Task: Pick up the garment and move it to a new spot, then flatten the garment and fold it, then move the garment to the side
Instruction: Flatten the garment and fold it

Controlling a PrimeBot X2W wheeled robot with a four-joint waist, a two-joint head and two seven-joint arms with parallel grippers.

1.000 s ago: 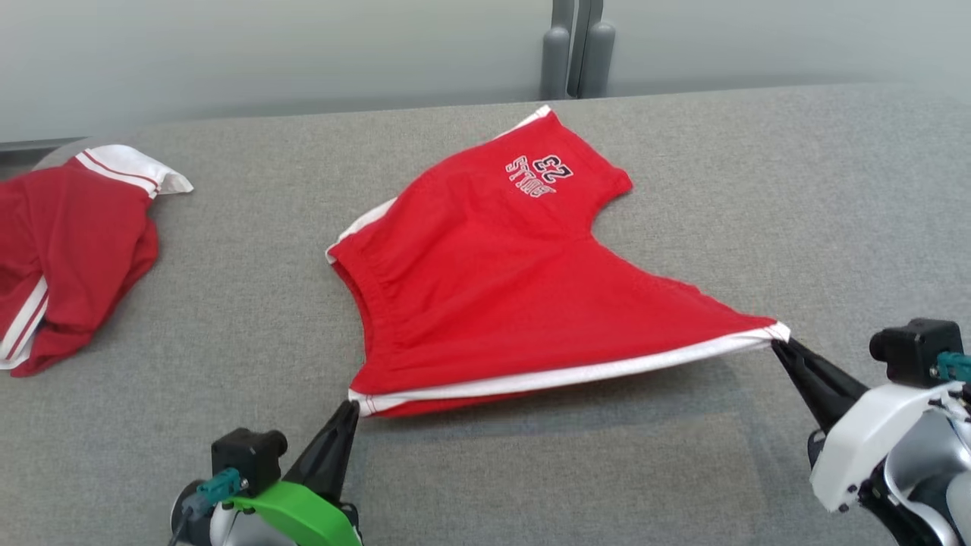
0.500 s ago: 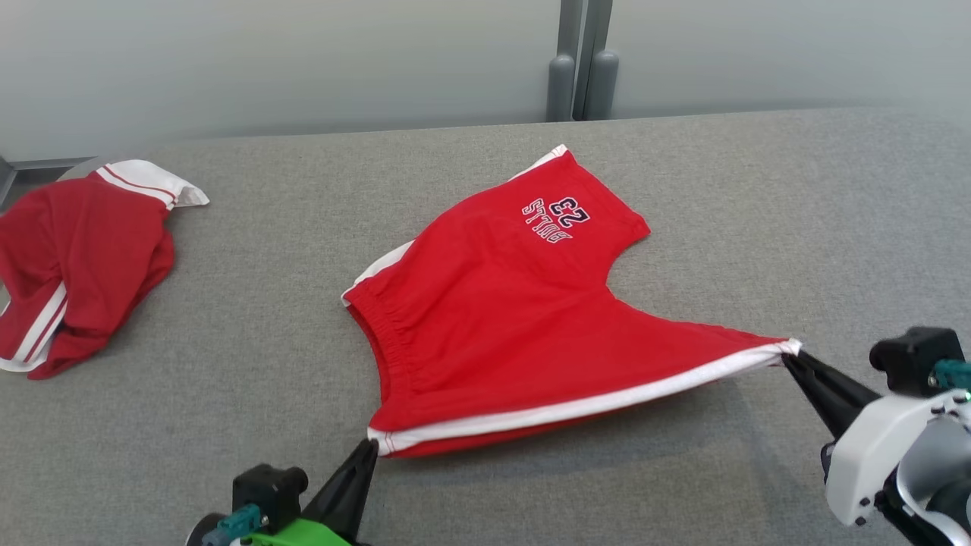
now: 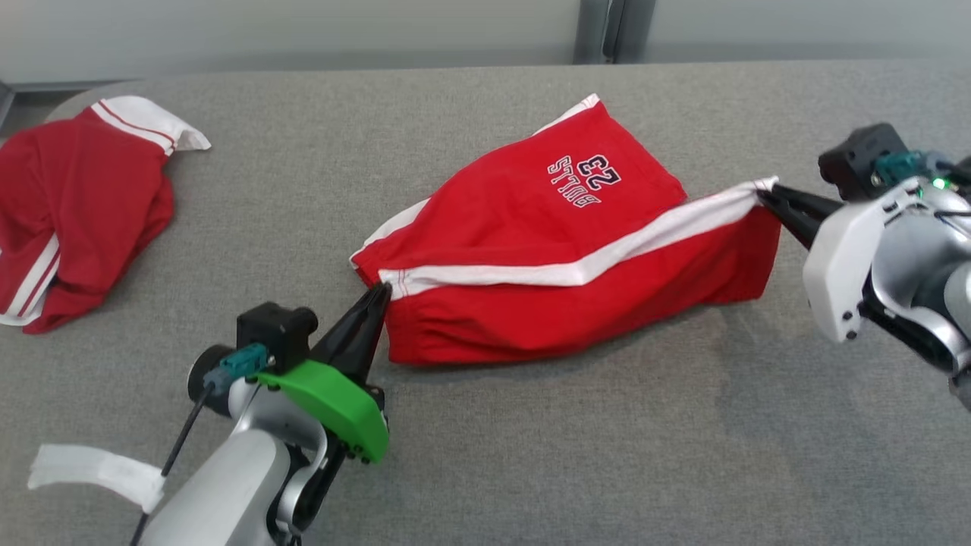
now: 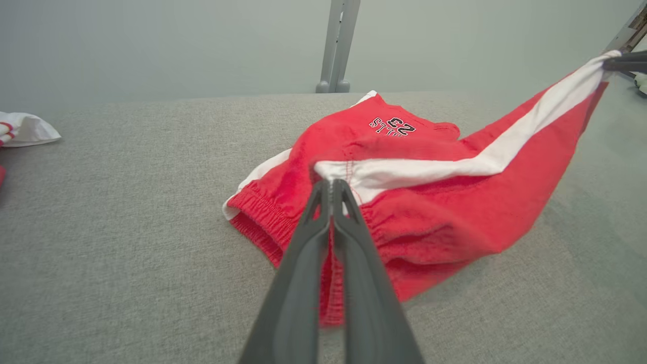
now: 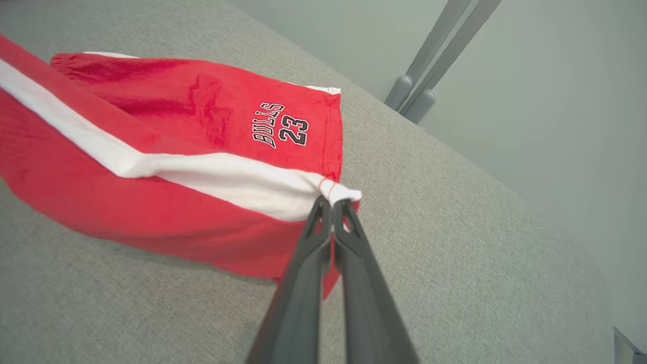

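L gripper is clamped tight on the waistband corner of the red shorts, right where the white side stripe starts. That arm comes up from the lower left of the head view, wrist low near the grey table, fingers pointing up & to the right. R gripper is pinched shut on the other end of the same stripe, at the leg-hem corner. It reaches in from the right edge w/ fingers pointing left, held higher than my L. The stripe runs stretched between my two grips, and red cloth hangs from it down to the table. The rest of the shorts lie mid-table, the far leg flat w/ the "BULLS 23" print up. A 2nd red garment sits crumpled at the table's far left, well apart.
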